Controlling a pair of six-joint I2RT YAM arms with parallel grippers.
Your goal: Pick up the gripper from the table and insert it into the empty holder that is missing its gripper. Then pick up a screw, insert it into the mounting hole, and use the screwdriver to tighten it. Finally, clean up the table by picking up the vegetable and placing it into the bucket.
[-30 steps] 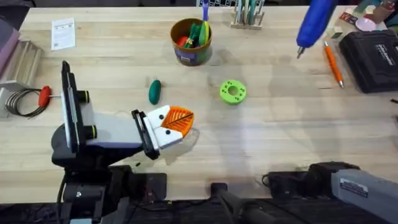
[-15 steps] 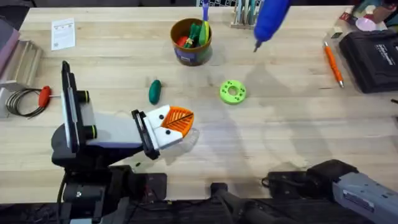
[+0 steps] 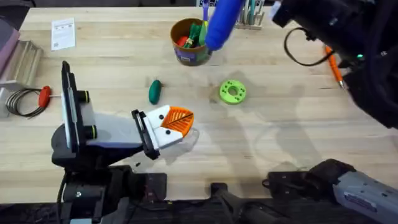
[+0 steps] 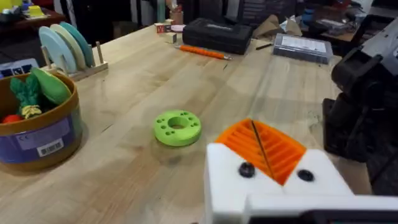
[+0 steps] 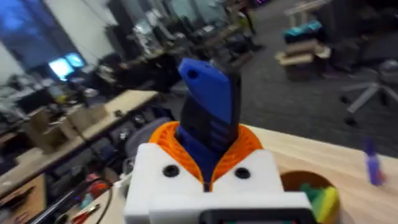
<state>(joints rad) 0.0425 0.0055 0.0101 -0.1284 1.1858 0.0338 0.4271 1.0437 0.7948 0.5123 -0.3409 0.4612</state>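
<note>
We've got the screwdriver (image 3: pixel 222 23) in the air at twelve o'clock over the table, and the right wrist view shows the right gripper (image 5: pixel 208 163) with its orange pads pinching the blue body. So we read this as the tightening stage getting under way.

Down at seven o'clock the left gripper (image 3: pixel 174 124) lies low over the wood; its fingers look pressed together with nothing between them, orange wedge seated against white holder (image 4: pixel 273 180). Whether a screw already sits in the mounting hole, we cannot tell.

Cleanup is plainly not done: the vegetable (image 3: pixel 155 91) lies on the table (image 3: pixel 280 124) at about ten o'clock from centre, well apart from the bucket (image 3: pixel 191 42) at twelve. The green disc (image 3: pixel 233 91) sits near centre, untouched.

We'd call it past halfway, with tightening and tidying left.
</note>
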